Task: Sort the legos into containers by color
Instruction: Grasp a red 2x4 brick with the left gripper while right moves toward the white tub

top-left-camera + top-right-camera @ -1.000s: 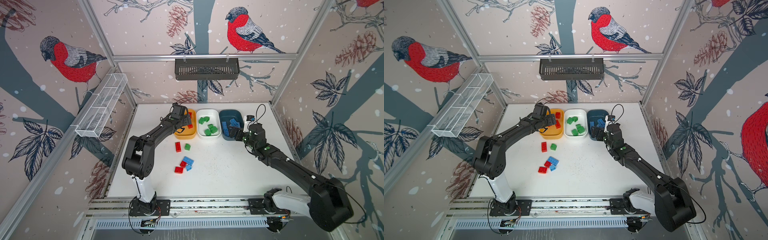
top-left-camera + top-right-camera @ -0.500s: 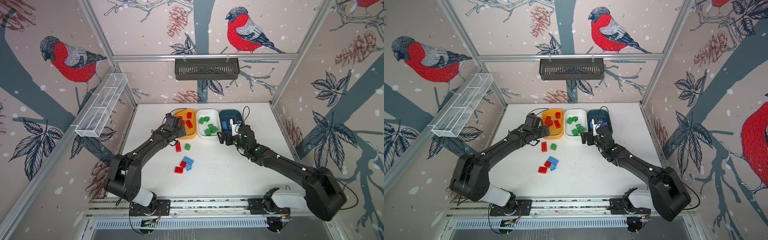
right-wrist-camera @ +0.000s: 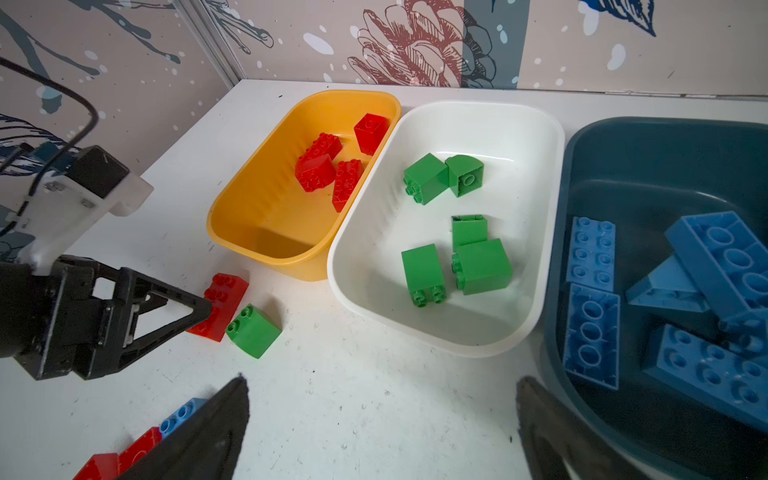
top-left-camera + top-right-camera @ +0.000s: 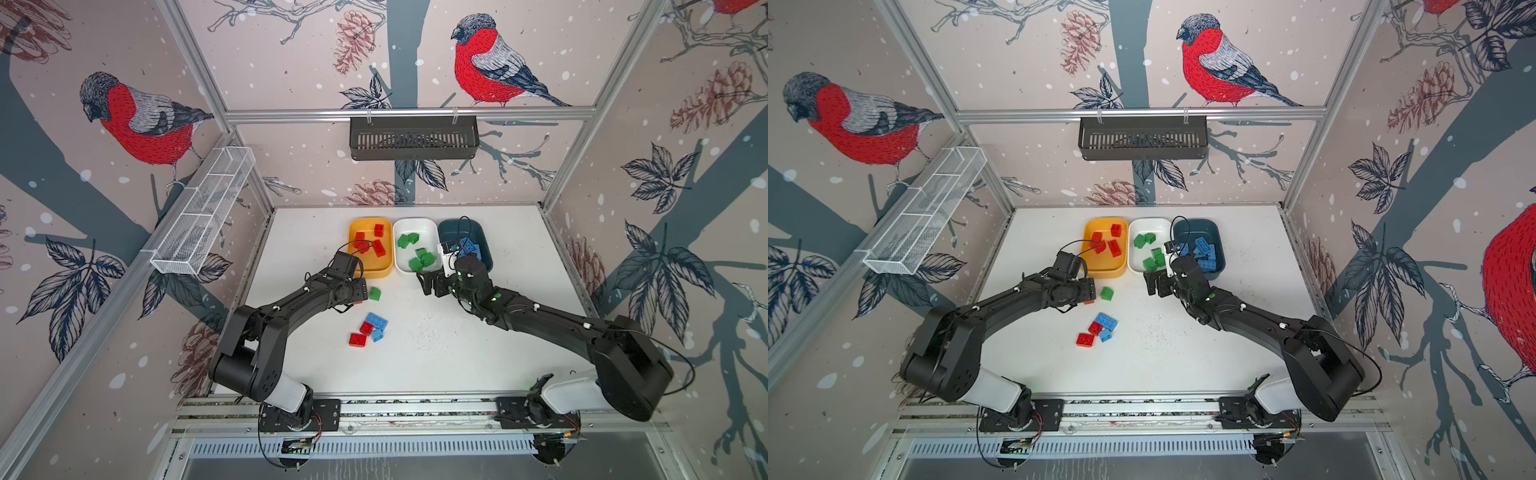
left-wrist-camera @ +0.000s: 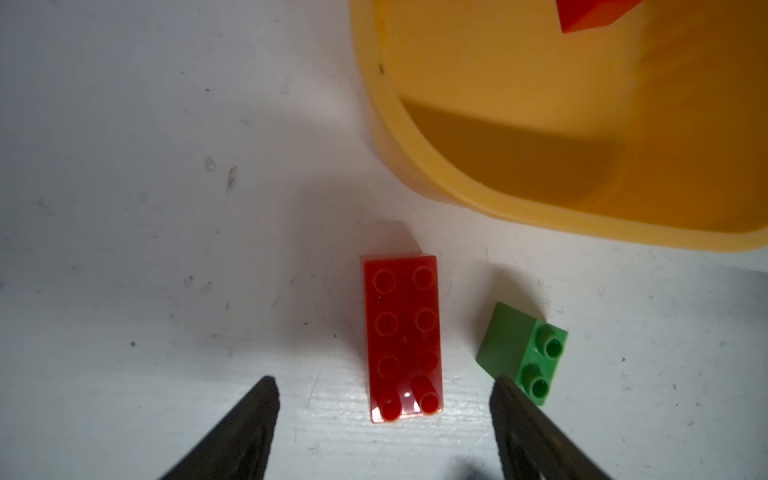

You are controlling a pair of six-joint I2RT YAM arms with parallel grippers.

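**Left wrist view: long red studded plastic brick (image 5: 401, 336) lies between the parted jaws of the left gripper (image 5: 382, 382)**

Left wrist view shows both fingers flanking the near end of that brick with a gap on each side, so nothing is clamped; the brick lies studs-up on the white tabletop (image 5: 145, 166), just outside the rim of the shallow yellow-orange plastic tub (image 5: 623, 226); a small green plastic brick (image 5: 521, 353) lies just beside it; one finger overlaps its edge in this view, though whether they touch cannot be told.

In both top views three tubs stand side by side at the back of the table: the yellow-orange one, then the white plastic tub (image 4: 430, 232), then the dark teal-blue plastic tub (image 4: 476, 232); red bricks (image 4: 378, 247) lie in the first, green bricks (image 4: 422, 259) in the second, light blue bricks (image 4: 471, 249) in the third.

The right gripper (image 4: 430, 284) hovers just in front of the white tub, jaws wide apart and empty; nearer the arm bases, a loose cluster of two red and two blue bricks (image 4: 366, 328) lies on the table.
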